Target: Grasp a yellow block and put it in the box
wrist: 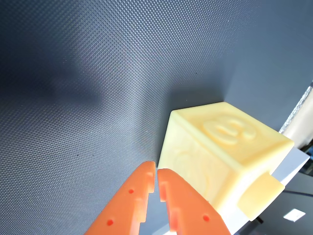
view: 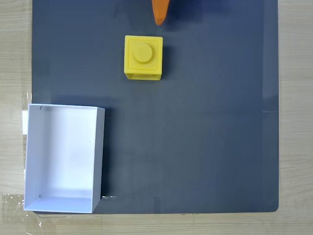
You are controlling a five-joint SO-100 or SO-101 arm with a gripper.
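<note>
The yellow block sits upright on the dark mat near the top centre of the fixed view, its round stud facing up. An orange gripper tip pokes in from the top edge, just above and slightly right of the block, apart from it. In the wrist view the two orange fingers press together at their tips, and the gripper holds nothing. The block lies just to their right. The white box stands at the lower left, with nothing inside.
A dark grey mat covers most of the light wooden table. The box overhangs the mat's left edge, with clear tape on the wood beside it.
</note>
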